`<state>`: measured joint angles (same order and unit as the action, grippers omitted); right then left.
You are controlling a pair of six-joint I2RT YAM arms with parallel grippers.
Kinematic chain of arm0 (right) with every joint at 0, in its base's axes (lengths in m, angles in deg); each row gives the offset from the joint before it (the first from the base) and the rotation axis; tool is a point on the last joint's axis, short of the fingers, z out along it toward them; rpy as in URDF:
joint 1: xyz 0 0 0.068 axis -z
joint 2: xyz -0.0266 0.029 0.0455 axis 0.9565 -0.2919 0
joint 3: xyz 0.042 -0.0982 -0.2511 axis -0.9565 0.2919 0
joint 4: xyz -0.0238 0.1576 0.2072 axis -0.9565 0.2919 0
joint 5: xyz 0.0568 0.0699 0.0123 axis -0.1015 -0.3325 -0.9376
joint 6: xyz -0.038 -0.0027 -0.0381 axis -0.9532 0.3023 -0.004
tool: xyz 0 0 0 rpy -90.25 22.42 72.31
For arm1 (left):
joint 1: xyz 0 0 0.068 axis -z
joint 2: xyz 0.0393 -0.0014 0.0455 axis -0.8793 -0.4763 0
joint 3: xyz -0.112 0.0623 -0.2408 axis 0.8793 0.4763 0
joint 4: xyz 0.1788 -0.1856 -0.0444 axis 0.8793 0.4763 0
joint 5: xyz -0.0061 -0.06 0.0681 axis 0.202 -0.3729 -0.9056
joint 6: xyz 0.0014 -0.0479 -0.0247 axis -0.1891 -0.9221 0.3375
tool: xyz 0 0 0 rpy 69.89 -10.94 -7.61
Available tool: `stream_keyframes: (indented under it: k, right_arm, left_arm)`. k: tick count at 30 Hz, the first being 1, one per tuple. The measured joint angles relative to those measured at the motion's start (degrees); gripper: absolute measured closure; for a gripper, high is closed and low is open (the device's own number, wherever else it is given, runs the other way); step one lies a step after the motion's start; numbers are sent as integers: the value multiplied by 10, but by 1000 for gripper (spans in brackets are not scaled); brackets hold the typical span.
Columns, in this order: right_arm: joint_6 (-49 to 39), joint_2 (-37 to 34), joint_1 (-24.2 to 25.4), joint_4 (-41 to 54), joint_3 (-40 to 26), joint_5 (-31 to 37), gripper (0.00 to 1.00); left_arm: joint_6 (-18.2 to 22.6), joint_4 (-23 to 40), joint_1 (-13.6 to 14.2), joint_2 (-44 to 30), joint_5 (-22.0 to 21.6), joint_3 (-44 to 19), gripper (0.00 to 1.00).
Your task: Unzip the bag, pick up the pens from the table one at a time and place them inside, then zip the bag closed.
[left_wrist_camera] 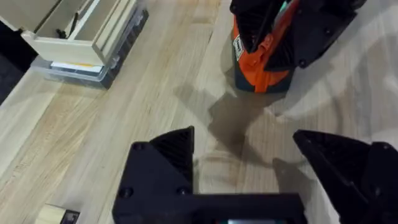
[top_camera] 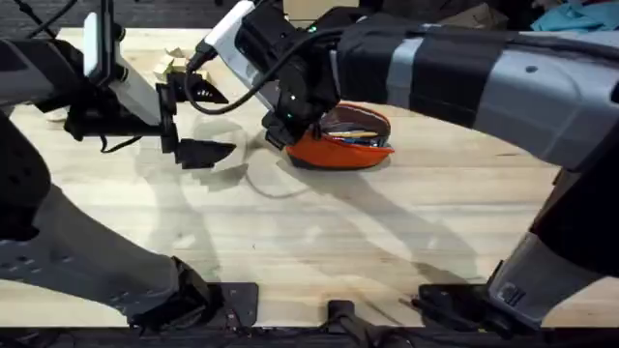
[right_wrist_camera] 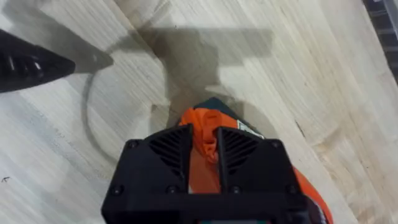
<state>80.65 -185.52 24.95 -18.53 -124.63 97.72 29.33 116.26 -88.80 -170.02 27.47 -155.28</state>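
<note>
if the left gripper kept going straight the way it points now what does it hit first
Probably the bag, at the end the right gripper pinches. The left gripper is open, with bare table between; it is held clear of the table.

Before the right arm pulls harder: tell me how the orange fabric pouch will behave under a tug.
The soft orange fabric pouch with a navy base is probably floppy: its cloth bunches between the right tool's closed fingers. It seems light, so it may slide on the smooth wooden plank table. The open left tool hovers clear, not bracing it.
</note>
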Motion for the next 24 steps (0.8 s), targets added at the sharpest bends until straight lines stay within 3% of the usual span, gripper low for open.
stream_keyframes:
  k: [15,24]
  right_arm:
    - [11,0,0,-10,0,4,956]
    - [13,0,0,-10,0,4,967]
  left_arm:
    - [0,0,0,0,0,0,8]
    - [0,0,0,0,0,0,7]
